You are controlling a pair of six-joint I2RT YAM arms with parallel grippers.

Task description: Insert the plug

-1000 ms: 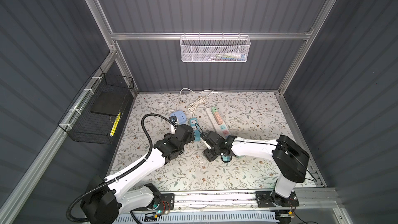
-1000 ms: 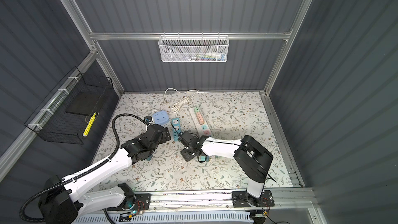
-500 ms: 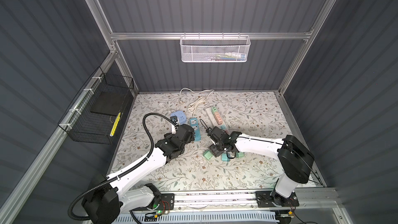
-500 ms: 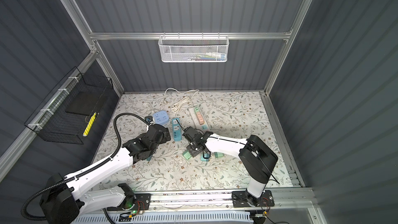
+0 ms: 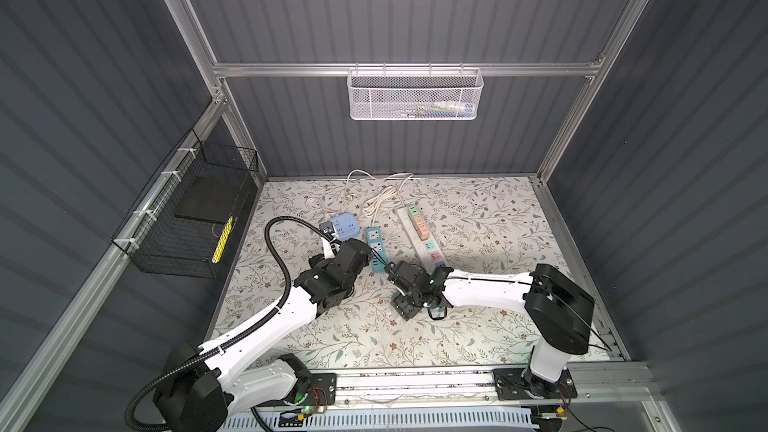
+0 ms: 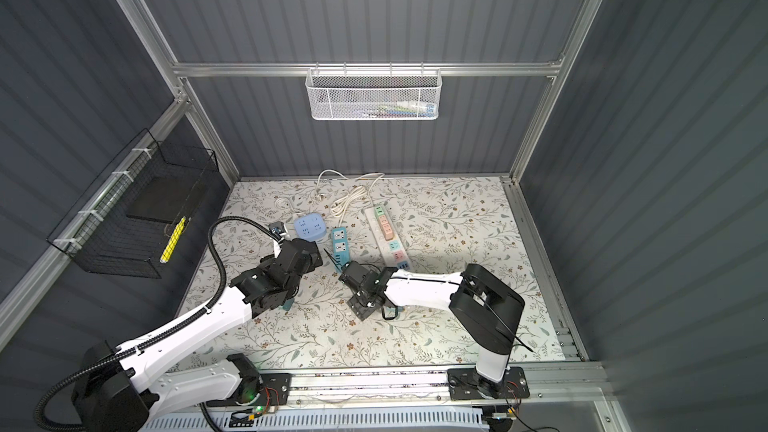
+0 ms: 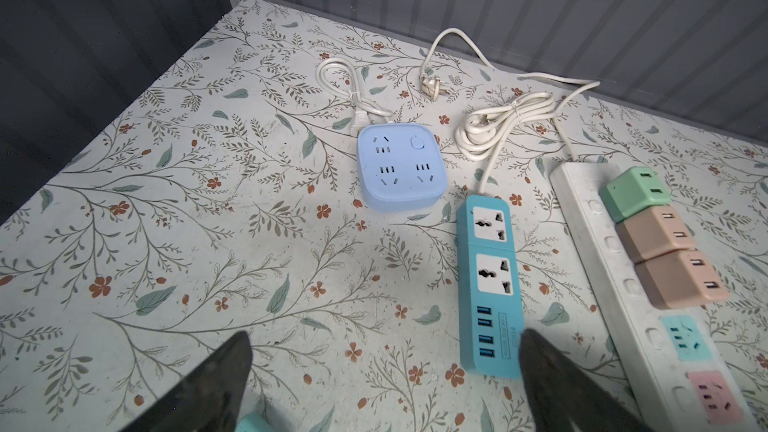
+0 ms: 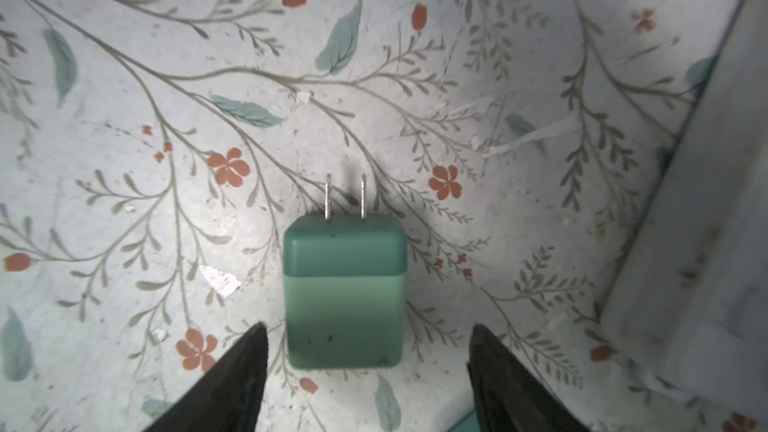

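Right gripper [image 8: 368,326] jaws stand wide, straddling the green plug [image 8: 344,284] without contact.

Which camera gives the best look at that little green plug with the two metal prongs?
The right wrist view: the green plug lies mid-frame, both prongs plain, between the open right pincer's fingers. In both top views the right arm hides it. The left wrist view misses it.
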